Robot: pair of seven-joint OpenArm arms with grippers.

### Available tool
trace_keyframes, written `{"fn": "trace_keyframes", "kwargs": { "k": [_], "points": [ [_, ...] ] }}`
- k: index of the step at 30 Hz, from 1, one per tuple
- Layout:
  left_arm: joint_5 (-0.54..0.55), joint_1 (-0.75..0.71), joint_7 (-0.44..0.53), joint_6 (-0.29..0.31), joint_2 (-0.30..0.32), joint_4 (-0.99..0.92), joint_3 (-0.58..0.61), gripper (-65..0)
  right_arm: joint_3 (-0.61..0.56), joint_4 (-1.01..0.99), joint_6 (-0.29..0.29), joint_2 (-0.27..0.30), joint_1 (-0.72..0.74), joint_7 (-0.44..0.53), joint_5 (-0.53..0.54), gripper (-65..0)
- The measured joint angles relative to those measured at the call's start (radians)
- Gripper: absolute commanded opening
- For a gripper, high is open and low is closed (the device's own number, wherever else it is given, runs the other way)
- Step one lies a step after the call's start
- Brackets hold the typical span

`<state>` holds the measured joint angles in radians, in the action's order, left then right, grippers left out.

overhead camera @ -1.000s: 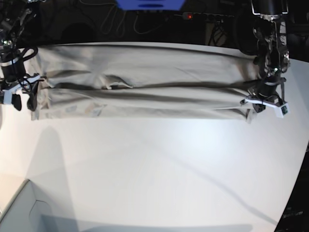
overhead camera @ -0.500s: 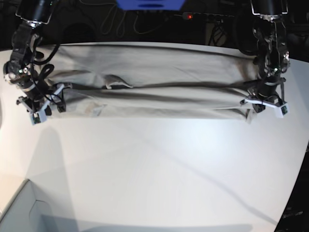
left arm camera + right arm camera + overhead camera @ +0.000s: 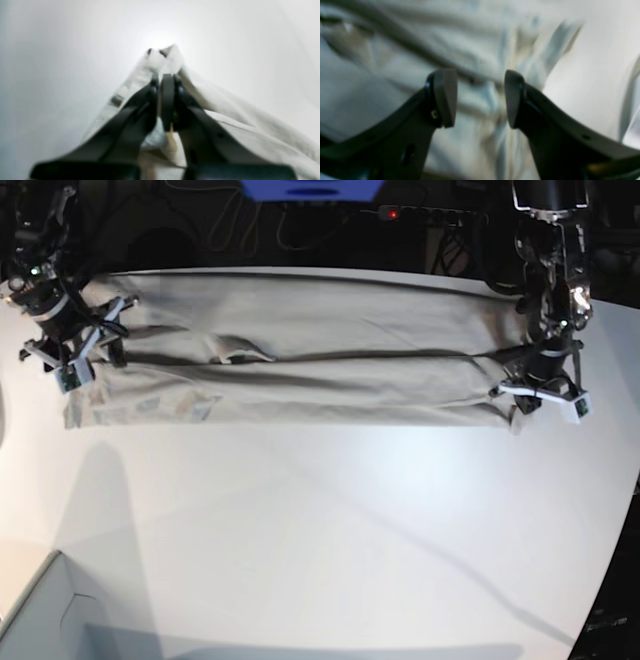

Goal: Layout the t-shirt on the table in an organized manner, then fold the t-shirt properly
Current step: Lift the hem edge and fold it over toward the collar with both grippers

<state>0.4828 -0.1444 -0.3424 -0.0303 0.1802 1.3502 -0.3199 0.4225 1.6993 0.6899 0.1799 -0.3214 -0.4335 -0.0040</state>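
Right tool (image 3: 98, 345) lifted open, left tool (image 3: 160, 82) pinching t-shirt (image 3: 300, 365)

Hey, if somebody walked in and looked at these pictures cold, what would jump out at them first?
Probably the t-shirt, folded into one long grey-beige band across the far side of the white table. Next, the arms at its ends: the left end effector is pinched shut on the band's end at the base view's right, while the right end effector hangs open over the opposite end.

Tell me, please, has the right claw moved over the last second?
Yes. The right claw has moved lower and across above the t-shirt, and is open.
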Motion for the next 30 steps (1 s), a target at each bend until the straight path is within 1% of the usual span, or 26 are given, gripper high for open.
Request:
{"fn": "trace_keyframes", "kwargs": {
  "k": [2,4,5,7,10,13,15,20,28,30],
  "points": [
    [0.0,0.0,0.0,0.0,0.003,0.0,0.0,-65.0,0.0,0.016,0.0,0.002,0.039,-0.002,0.003,-34.0],
    [0.0,-0.002,0.003,0.0,0.003,0.0,0.0,-65.0,0.0,0.009,0.001,0.003,0.09,-0.066,0.005,-34.0],
    [0.0,-0.003,0.001,-0.001,0.005,0.0,0.0,-65.0,0.0,-0.005,0.001,0.007,0.124,-0.113,0.002,-33.9],
    [0.0,-0.007,-0.001,0.0,0.006,0.001,-0.001,-65.0,-0.004,-0.047,0.002,0.026,0.197,-0.199,0.005,-33.9],
    [0.0,-0.008,-0.002,-0.002,0.008,0.001,-0.006,-65.0,0.0,-0.127,0.001,0.048,0.293,-0.263,0.003,-33.9],
    [0.0,-0.007,0.002,-0.001,0.008,0.001,-0.006,-65.0,-0.002,-0.177,0.002,0.069,0.312,-0.273,0.004,-33.8],
    [0.0,-0.007,0.0,-0.001,0.008,0.001,-0.006,-65.0,0.001,-0.202,0.002,0.069,0.303,-0.278,0.001,-33.7],
    [0.0,-0.004,0.0,-0.001,0.008,0.001,-0.006,-65.0,-0.004,-0.293,0.002,0.066,0.309,-0.27,0.008,-30.3],
    [0.0,-0.002,0.0,-0.001,0.007,0.001,-0.006,-65.0,-0.005,-0.32,0.002,0.065,0.306,-0.272,0.004,-30.8],
    [0.0,-0.002,0.0,-0.001,0.007,0.001,-0.006,-65.0,-0.005,-0.32,0.002,0.063,0.304,-0.273,0.004,-31.9]
  ]
}}
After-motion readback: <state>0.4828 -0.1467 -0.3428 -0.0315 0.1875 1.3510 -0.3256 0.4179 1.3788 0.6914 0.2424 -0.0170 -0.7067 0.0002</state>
